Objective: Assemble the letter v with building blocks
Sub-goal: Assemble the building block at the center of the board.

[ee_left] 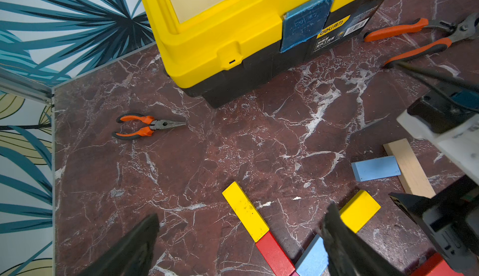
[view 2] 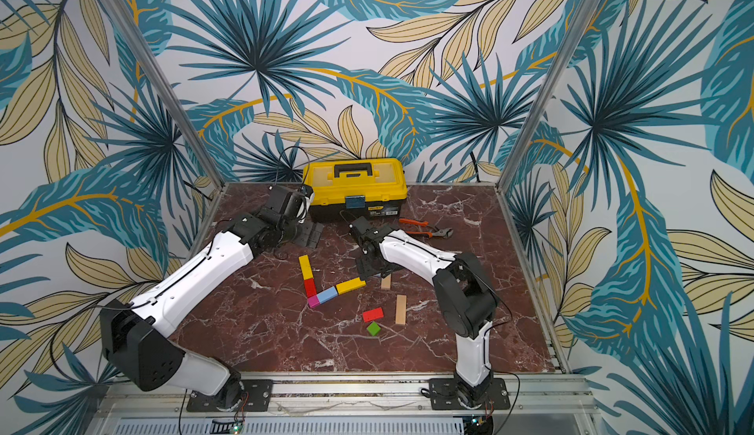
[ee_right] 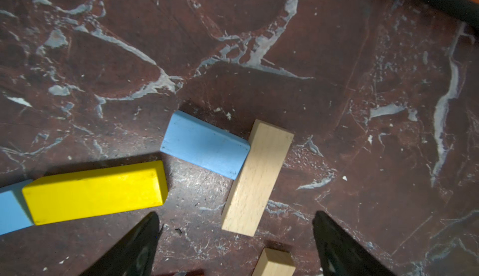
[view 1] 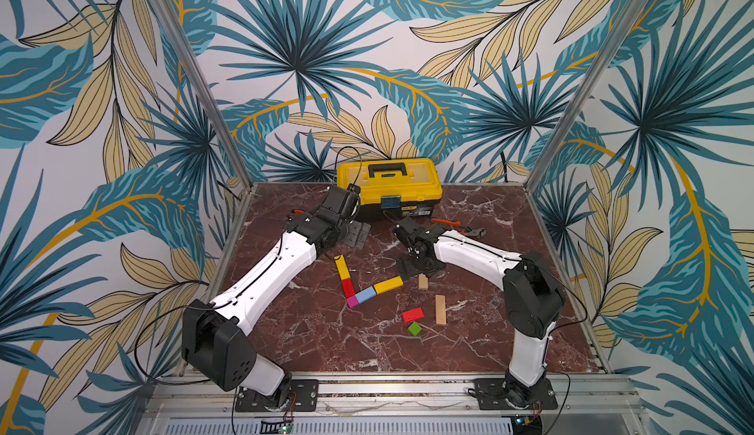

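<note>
the v (view 2: 326, 295) lies flat near the middle of the table (view 1: 310, 331), a little toward its left edge. its tip is a magenta cube (view 1: 351, 301), pointing at the front edge. the left limb, a red block (view 1: 348, 287) then a yellow bar (view 1: 342, 267), runs almost straight toward the far edge. the right limb, a light-blue block (view 1: 366, 294) then a second yellow bar (view 1: 388, 285), lies much flatter. its long axis heads for the right edge, so the v opens wide. all five pieces sit end to end.

just past the free end of the second yellow bar lie a loose light-blue block (ee_right: 204, 144) and a tan bar (ee_right: 258, 177), the block's end butted against the bar's long side. the right gripper (ee_right: 236, 213) hangs over them with jaws wide apart and nothing held.

the step in hand looks like lengthening the right limb. the next move would call for coming down on the loose block with the fingers across its narrow sides, without shoving the tan bar, then laying it in line with the yellow bar.

toward the front right lie another tan bar (view 1: 440, 309), a spare red block (view 1: 413, 314) and a green cube (view 1: 415, 329). the left gripper (ee_left: 243, 213) is open and empty, near the toolbox (view 1: 389, 188) at the far edge.
</note>
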Controlling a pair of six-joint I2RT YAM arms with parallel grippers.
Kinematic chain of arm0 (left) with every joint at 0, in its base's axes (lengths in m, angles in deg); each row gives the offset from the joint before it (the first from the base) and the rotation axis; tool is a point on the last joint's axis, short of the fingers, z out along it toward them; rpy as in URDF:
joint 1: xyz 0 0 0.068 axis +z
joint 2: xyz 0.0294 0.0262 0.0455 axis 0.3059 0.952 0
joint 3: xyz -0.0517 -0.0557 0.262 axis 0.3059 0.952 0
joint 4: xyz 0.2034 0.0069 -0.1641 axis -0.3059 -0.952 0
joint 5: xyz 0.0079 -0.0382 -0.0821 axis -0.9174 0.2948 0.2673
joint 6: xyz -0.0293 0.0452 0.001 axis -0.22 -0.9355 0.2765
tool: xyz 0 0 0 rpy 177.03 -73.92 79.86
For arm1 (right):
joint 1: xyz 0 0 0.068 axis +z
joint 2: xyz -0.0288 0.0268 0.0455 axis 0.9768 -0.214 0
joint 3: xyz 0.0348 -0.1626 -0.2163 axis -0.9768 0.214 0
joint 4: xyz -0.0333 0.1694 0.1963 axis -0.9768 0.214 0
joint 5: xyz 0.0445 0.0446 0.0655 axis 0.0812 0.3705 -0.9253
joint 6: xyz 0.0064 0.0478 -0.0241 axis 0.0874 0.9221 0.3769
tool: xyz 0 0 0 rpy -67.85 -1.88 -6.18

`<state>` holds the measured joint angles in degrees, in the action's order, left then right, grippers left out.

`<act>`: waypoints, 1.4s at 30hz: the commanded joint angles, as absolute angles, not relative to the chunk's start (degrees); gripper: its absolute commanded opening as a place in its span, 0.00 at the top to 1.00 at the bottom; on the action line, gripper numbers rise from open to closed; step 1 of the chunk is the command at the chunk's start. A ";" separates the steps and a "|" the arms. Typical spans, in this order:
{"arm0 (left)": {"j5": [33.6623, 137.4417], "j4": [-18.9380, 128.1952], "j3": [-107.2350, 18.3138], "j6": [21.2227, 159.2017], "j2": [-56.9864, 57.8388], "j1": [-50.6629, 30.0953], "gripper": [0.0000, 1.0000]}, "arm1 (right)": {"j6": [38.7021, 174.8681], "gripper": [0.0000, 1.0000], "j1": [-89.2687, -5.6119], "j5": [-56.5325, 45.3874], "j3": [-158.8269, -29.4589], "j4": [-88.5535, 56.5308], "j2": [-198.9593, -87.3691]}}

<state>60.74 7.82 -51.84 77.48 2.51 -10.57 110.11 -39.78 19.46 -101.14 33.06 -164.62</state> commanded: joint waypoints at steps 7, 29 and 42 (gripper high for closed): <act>61.19 8.26 -51.51 77.47 2.69 -10.05 0.01 | 109.26 0.07 -39.56 21.94 -101.00 34.67 -168.07; 60.84 8.26 -51.42 77.39 3.07 -10.05 0.01 | 109.06 0.07 -39.50 20.82 -101.46 33.55 -171.33; 60.83 8.26 -51.34 77.31 3.09 -10.05 0.01 | 108.77 0.07 -38.80 19.45 -103.69 33.28 -173.23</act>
<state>60.70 7.82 -51.84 77.46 2.84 -10.54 109.26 -39.23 20.05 -102.71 32.99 -171.73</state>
